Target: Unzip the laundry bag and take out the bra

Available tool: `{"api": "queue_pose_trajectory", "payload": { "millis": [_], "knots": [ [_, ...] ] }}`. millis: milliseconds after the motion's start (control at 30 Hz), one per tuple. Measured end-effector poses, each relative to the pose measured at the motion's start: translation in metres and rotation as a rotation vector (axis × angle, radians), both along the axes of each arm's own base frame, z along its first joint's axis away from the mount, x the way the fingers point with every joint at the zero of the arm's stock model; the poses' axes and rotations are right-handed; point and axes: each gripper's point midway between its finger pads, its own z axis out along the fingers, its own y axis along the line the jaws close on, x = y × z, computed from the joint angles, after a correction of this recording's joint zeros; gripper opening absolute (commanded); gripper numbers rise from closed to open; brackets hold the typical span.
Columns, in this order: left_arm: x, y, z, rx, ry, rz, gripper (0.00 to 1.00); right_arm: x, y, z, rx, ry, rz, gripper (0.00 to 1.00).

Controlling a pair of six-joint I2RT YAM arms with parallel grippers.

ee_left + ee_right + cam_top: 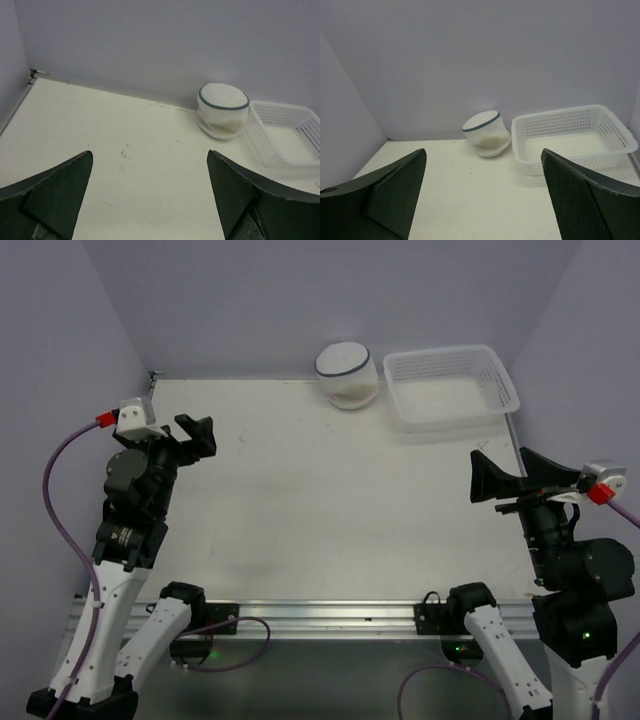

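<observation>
Left hand (193, 438) hung above the left part of the desk (330, 510), well short of the far edge. Its two dark fingers stood spread as wide as they went, with nothing between them; in the left wrist view (150, 155) only bare desk showed in the gap.

Laundry bag (347, 375) sat at the far edge of the desk against the back wall, right of centre. It was a small white mesh dome with a dark blue-grey zip line ringing its top. The ring was tilted, not level (486, 132). The zip looked closed along the part in view. Low down, a pale beige mass showed through the mesh (222, 111); what it was could not be made out.

Basket (505, 385), white plastic lattice and rectangular, stood just to the right of the bag, open side up. Whether bag and basket touched could not be judged. Its white floor showed through the open top (560, 127).

Right hand (500, 480) hung over the right edge of the desk, nearer than the basket and well apart from it. Its fingers were fully spread too, gripping nothing (483, 152).
</observation>
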Motion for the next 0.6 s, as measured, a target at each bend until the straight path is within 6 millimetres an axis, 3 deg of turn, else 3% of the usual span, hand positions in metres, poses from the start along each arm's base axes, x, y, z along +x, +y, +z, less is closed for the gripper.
{"api": "queue_pose_trajectory", "payload": {
  "millis": [167,333,500,600],
  "knots": [
    [0.034,-0.024,-0.035,-0.068,0.12,-0.073,1.0,0.01,0.01,-0.025,0.027,0.076,0.044,0.99],
    [0.084,-0.057,-0.091,-0.173,0.285,-0.147,1.0,0.02,0.028,-0.058,0.068,0.175,0.127,0.99],
    [0.148,-0.093,-0.153,-0.3,0.448,-0.2,1.0,0.03,0.039,-0.086,0.104,0.265,0.172,0.99],
    [0.192,-0.11,-0.166,-0.356,0.466,-0.214,1.0,0.035,0.045,-0.101,0.12,0.313,0.192,0.99]
  ]
}}
